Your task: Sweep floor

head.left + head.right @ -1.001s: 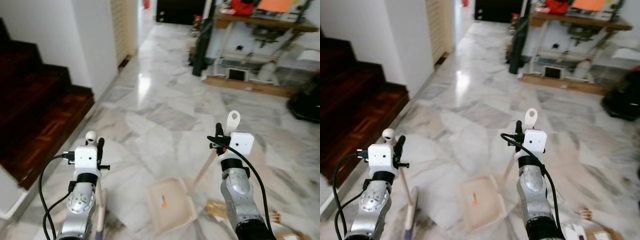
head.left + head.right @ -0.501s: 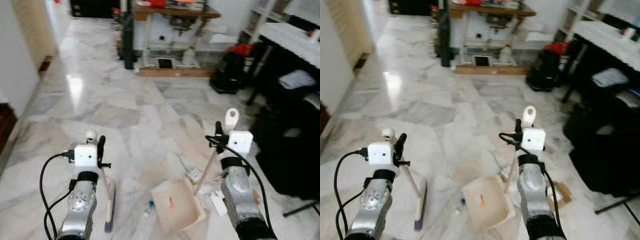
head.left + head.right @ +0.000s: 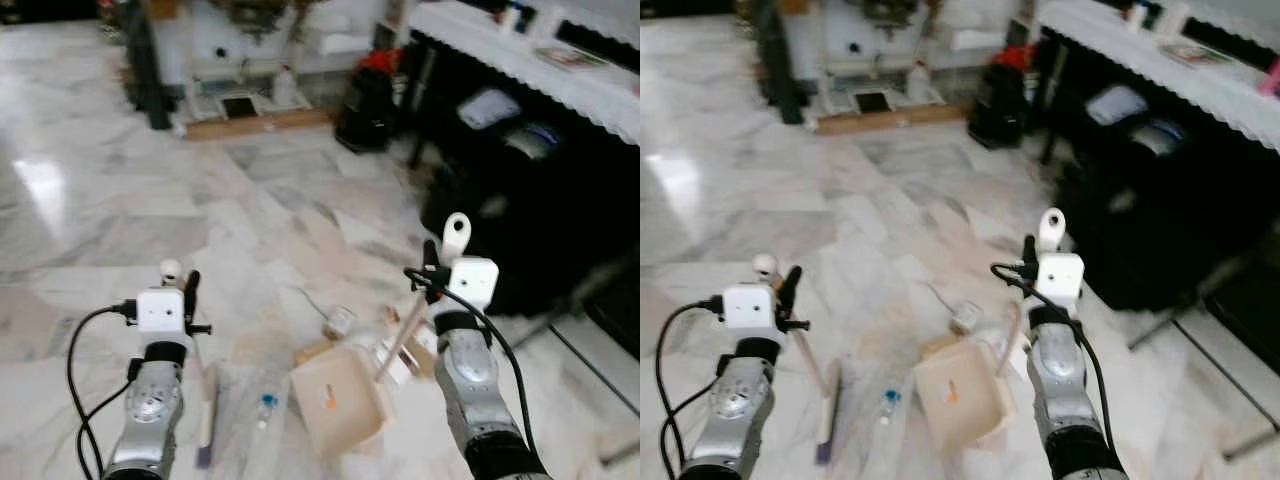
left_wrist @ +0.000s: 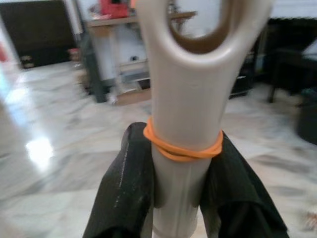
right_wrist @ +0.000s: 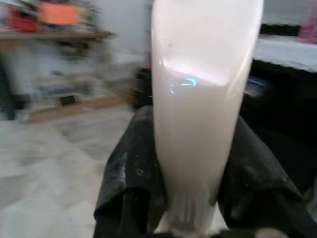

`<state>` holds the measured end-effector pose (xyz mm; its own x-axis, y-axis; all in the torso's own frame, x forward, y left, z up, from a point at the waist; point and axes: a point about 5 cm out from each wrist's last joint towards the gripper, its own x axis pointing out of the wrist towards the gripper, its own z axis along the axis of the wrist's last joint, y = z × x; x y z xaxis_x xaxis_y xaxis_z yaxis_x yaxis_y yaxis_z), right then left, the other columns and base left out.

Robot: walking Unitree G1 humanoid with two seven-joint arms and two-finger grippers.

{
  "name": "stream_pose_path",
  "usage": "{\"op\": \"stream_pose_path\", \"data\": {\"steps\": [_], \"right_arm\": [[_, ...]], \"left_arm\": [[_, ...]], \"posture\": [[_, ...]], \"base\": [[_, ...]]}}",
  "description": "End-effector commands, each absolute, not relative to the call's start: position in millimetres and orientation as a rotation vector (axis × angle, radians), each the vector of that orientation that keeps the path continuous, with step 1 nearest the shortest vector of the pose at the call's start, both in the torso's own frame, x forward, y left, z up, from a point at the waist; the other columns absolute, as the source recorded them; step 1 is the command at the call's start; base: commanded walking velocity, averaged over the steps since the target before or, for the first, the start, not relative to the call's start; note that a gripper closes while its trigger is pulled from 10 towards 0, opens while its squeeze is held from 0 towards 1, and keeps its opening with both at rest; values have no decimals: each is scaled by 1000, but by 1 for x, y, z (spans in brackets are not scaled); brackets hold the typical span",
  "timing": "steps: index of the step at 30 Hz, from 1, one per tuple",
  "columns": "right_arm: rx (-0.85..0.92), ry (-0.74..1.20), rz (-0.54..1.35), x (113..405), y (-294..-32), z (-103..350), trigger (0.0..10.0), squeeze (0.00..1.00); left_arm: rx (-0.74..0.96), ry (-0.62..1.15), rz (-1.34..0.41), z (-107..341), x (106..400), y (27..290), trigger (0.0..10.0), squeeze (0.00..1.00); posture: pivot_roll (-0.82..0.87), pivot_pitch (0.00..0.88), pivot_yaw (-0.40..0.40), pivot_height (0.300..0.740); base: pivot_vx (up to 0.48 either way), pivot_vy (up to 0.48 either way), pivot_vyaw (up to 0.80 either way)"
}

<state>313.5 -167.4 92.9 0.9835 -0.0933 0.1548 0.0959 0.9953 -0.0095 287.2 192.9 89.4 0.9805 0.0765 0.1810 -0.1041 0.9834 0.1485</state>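
Now the marble floor (image 3: pixel 120 190) spreads far ahead, with a dark draped table (image 3: pixel 560 110) at the right. Near the middle lies the dustpan (image 3: pixel 340 398), its long stiff handle clamped in the right gripper (image 5: pixel 185 163); it looks light, rigid plastic, best held high on the shaft as now. Left of it the broom (image 3: pixel 205 425), equally light with soft bristles on the floor, is pinched in the left gripper (image 4: pixel 181 168) just below an orange rubber band (image 4: pixel 182 148). Scraps of litter (image 3: pixel 338 322) lie beyond the pan (small, blurred). Since a second ago the camera has swung right: the staircase is gone, and litter has come into sight
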Motion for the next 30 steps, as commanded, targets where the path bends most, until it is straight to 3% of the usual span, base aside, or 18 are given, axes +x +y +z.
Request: {"op": "stream_pose_path", "data": {"steps": [1, 17, 20, 30], "right_arm": [[-38, -222, -85, 318, -166, 107, 10000, 0], [-30, -217, -84, 319, -165, 107, 10000, 0], [-29, -221, -82, 318, -165, 107, 10000, 0], [-35, -231, -79, 318, -164, 108, 10000, 0]], "left_arm": [[149, -211, 88, 96, 288, 192, 10000, 0], [143, -209, 94, 96, 288, 194, 10000, 0], [143, -209, 95, 96, 288, 194, 10000, 0], [142, -210, 100, 96, 287, 193, 10000, 0]], "posture": [[106, 0, -50, 740], [109, 0, -52, 740], [108, 0, -51, 740], [108, 0, -53, 740]], "base": [[0, 0, 0], [0, 0, -98], [0, 267, -785], [0, 202, 0]]}}
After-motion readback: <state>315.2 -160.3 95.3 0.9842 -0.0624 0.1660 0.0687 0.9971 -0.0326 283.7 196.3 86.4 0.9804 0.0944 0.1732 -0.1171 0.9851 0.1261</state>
